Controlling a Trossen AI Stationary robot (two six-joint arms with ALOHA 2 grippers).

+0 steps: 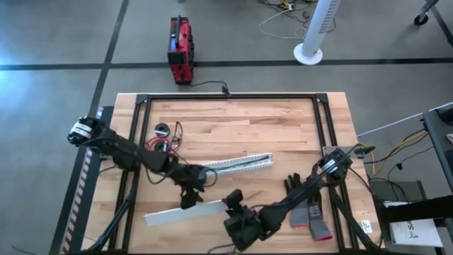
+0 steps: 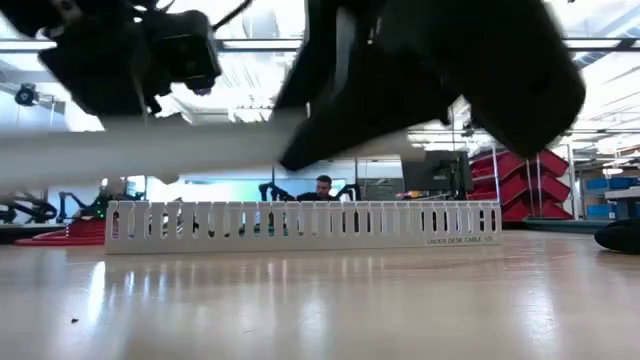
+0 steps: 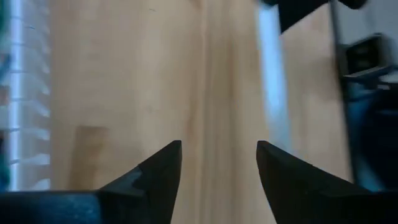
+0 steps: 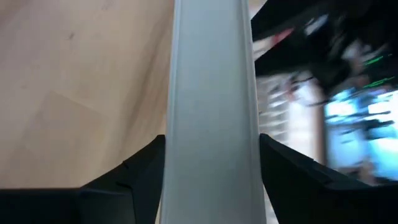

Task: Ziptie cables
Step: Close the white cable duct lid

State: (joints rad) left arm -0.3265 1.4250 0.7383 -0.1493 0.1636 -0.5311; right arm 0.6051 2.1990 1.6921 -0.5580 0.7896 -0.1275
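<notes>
Cables lying in loose loops on the far-left part of the table, beside the left arm's elbow, well apart from both grippers. Small round reel sitting just beyond them.

Left gripper hanging near the table's middle, pointing toward the near edge, fingers spread apart with only bare wood between them, gripping nothing. Fingertips hovering at the far edge of the plain white strip; whether touching or just short, cannot tell.

Right gripper reaching in from the near-right, fingers clamped on either side of the plain white strip at its right end. Strip running leftward from there along the near part of the table; in the low view appearing as a pale blurred bar above the tabletop.

Slotted strip lying farther back, near the centre, angled slightly, standing on edge in the low view.

Gloves lying near the right edge, under the right arm.

Red box standing on the floor beyond the far edge, white fan base to its right. Person seated in the room behind.
</notes>
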